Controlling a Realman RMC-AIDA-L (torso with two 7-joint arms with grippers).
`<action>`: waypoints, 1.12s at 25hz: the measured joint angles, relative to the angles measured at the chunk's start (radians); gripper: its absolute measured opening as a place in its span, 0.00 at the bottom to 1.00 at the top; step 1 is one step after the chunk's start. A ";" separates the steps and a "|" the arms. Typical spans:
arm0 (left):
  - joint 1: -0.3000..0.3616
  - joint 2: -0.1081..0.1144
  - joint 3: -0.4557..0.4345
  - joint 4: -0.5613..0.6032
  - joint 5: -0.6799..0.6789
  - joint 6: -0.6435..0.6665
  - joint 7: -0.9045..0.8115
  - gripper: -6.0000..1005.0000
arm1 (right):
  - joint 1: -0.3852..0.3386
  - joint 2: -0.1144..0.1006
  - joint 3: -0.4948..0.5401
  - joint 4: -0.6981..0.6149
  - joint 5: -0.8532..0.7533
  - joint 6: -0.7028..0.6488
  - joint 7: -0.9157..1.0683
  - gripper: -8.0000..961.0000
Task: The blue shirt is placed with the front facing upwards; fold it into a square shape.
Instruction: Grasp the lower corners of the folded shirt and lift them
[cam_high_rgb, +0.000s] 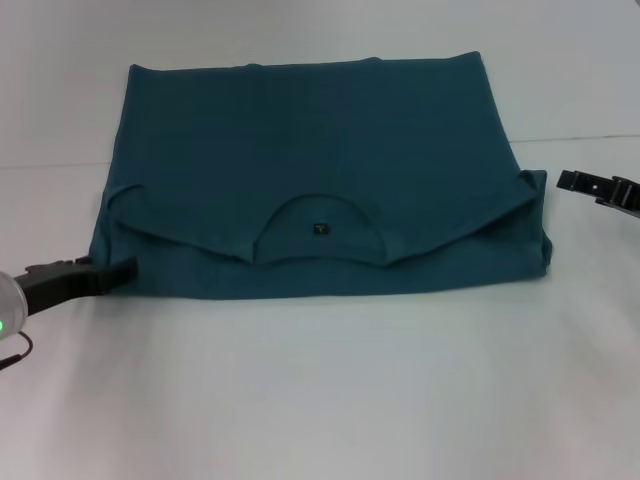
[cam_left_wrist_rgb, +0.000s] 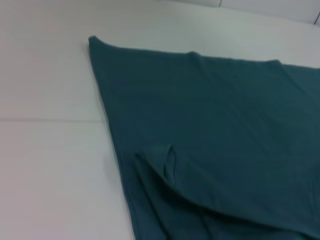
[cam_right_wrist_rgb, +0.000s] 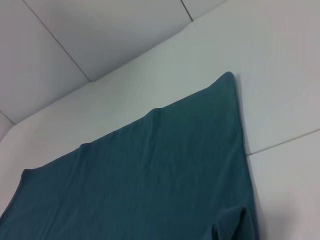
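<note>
The blue shirt lies flat on the white table, folded over so its plain teal front faces up. Its round collar with a small dark label shows near the front edge, and the sleeves are tucked in at both front corners. My left gripper rests low on the table, its tip at the shirt's front left corner. My right gripper hovers just off the shirt's right edge, apart from the cloth. Both wrist views show only the teal cloth and table.
White table surface surrounds the shirt on all sides, with a faint seam line running across it behind the shirt's middle. A folded sleeve edge stands slightly raised at the left corner.
</note>
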 joint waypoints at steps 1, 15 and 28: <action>0.002 0.000 0.001 -0.001 0.003 0.003 -0.003 0.70 | 0.001 0.000 0.000 0.000 0.000 0.000 0.000 0.87; -0.004 -0.003 0.064 -0.003 0.022 0.009 -0.006 0.59 | -0.002 0.002 -0.001 0.000 -0.002 -0.002 0.006 0.87; -0.005 -0.002 0.067 0.010 0.023 0.023 -0.007 0.11 | 0.000 -0.057 -0.023 -0.053 -0.071 -0.188 0.061 0.86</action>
